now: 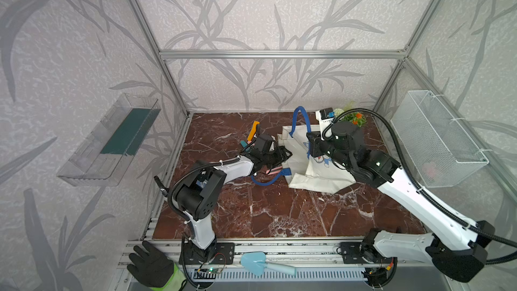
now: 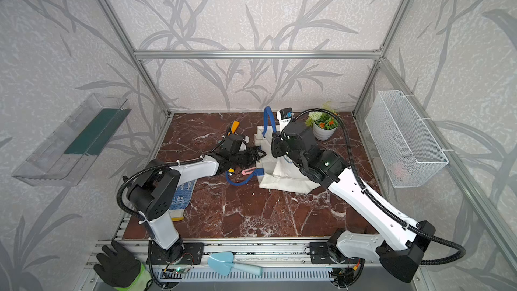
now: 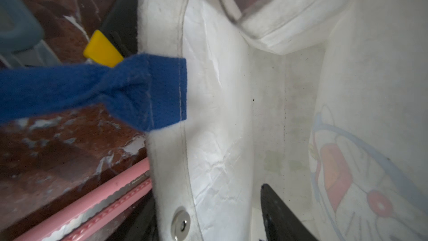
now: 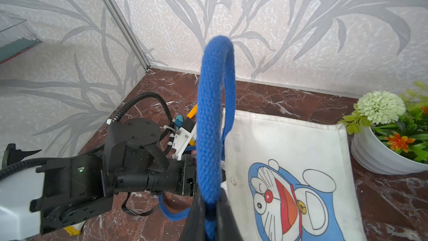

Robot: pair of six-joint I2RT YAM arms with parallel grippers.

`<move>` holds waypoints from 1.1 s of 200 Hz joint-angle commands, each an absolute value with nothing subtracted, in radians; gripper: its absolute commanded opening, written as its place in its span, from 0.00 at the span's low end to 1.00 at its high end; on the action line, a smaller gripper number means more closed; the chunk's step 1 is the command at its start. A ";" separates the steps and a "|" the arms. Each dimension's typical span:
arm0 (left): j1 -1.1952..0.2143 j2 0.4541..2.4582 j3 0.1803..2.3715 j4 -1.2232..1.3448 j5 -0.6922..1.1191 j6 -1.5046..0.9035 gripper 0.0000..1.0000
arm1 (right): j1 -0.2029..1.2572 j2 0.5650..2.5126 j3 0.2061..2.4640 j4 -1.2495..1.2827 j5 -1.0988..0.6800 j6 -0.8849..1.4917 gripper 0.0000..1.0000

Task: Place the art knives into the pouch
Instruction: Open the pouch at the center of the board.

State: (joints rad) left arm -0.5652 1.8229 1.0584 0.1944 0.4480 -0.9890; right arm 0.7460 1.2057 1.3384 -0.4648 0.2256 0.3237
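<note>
The white pouch with the blue cartoon cat lies on the marble floor, its mouth facing left. My right gripper is shut on one blue strap handle and holds it up. My left gripper is open at the pouch's mouth. One finger is inside and the other is outside, with the rim wall between them. The pink art knife lies on the floor just outside that rim, below the left gripper. It also shows in both top views. The second handle trails on the floor.
A yellow-orange tool lies behind the left gripper. A flower pot stands at the back. A wire basket hangs on the right wall, a clear shelf on the left. A dotted glove lies under the left arm.
</note>
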 commanded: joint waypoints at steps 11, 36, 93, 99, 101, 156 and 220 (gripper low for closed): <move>-0.585 1.860 1.081 0.205 0.456 -1.022 0.60 | 0.732 1.174 1.337 -0.399 0.196 0.348 0.00; -0.594 1.882 1.081 0.221 0.456 -1.041 0.57 | 0.729 1.161 1.323 -0.384 0.193 0.353 0.00; -0.614 1.932 1.117 0.246 0.477 -1.080 0.41 | 0.720 1.140 1.305 -0.382 0.187 0.367 0.00; -0.614 1.931 1.118 0.246 0.477 -1.080 0.33 | 0.718 1.136 1.303 -0.382 0.188 0.370 0.00; -0.614 1.931 1.119 0.246 0.476 -1.080 0.31 | 0.718 1.135 1.301 -0.382 0.189 0.370 0.00; -0.614 1.868 1.153 0.148 0.432 -1.008 0.00 | 0.712 1.083 1.253 -0.403 0.222 0.389 0.00; -0.614 1.736 1.187 0.033 0.391 -0.913 0.00 | 0.703 0.992 1.187 -0.473 0.328 0.414 0.06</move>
